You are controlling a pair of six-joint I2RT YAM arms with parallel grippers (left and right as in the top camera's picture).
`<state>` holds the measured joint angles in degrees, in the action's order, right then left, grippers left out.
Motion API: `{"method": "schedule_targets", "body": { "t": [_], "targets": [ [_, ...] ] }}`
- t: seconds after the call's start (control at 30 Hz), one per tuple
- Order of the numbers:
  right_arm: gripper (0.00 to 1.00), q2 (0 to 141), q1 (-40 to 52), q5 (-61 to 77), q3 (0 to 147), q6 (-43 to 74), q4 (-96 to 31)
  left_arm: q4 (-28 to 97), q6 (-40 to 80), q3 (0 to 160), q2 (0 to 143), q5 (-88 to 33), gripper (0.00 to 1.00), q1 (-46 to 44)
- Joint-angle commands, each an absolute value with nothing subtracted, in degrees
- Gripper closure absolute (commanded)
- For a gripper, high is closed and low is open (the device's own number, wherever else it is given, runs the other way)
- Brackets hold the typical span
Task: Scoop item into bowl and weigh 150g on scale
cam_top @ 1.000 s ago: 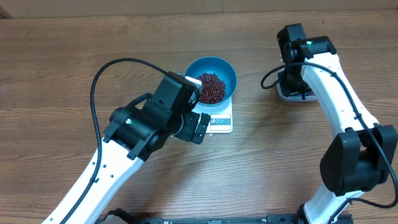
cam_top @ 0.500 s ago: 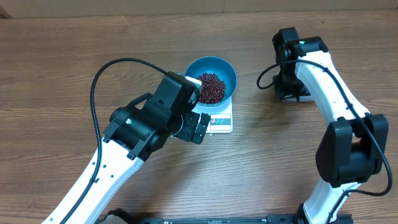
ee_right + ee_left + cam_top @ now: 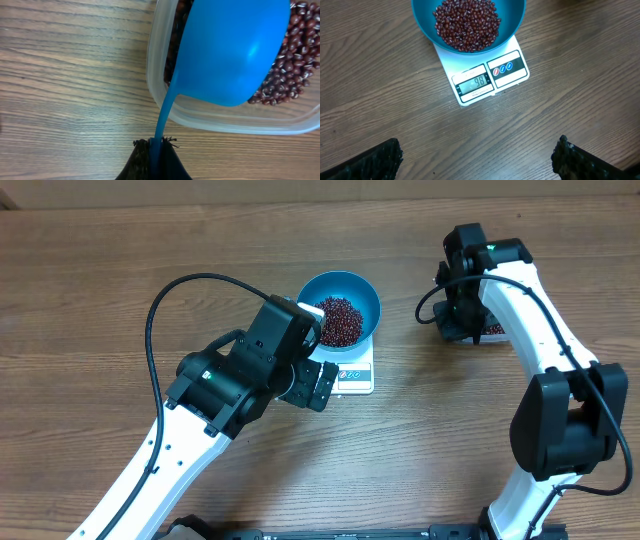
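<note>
- At the table's right side, the right gripper (image 3: 155, 150) is clenched on the thin handle of the scoop (image 3: 235, 50). The handle runs straight out from the jaws, and the cup at its far end sits inside the tub (image 3: 159, 65).
- The cup shows its outer back to the wrist camera, lying over the beans (image 3: 295, 70) in the tub. Whether it has a load in it cannot be told.
- The bowl (image 3: 365, 295) sits on the scale (image 3: 517, 70), well apart from the tub and to the left of the right gripper, with bare table (image 3: 410, 260) between them.
- The bowl already holds a heap of beans, and the display (image 3: 472, 83) reads 98, so I judge the weight short of the target.
- The left gripper (image 3: 477, 162) is nearer the bowl. It hangs just in front of the scale with its jaws spread wide, holding nothing.
- The right arm has the scoop, so the coming move looks like a dig through the beans in the tub, before any carry leftward. The cup must then be kept level until it is over the bowl's rim.
</note>
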<state>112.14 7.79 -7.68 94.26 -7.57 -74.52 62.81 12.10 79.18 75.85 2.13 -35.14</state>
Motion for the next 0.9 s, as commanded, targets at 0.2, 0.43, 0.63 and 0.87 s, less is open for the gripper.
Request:
{"method": "schedule_targets", "body": {
  "t": [0.2, 0.43, 0.63, 0.87],
  "targets": [
    [0.96, 111.18, 2.61, 12.71, 96.2, -13.72, -74.54, 62.78, 12.69, 79.33, 75.64, 1.89, 0.0, -34.79],
    [0.96, 111.15, -3.66, 21.71, 96.2, -16.58, -75.29, 62.78, 12.67, 79.33, 75.64, 1.89, 0.01, -34.79],
    [0.96, 111.15, -6.85, 29.47, 96.18, -21.34, -75.94, 62.78, 12.67, 79.33, 75.64, 1.89, 0.0, -34.79],
    [0.96, 111.18, -9.41, 29.74, 96.07, -21.58, -76.42, 62.78, 12.67, 79.33, 75.64, 1.89, 0.0, -34.79]
  ]
}}
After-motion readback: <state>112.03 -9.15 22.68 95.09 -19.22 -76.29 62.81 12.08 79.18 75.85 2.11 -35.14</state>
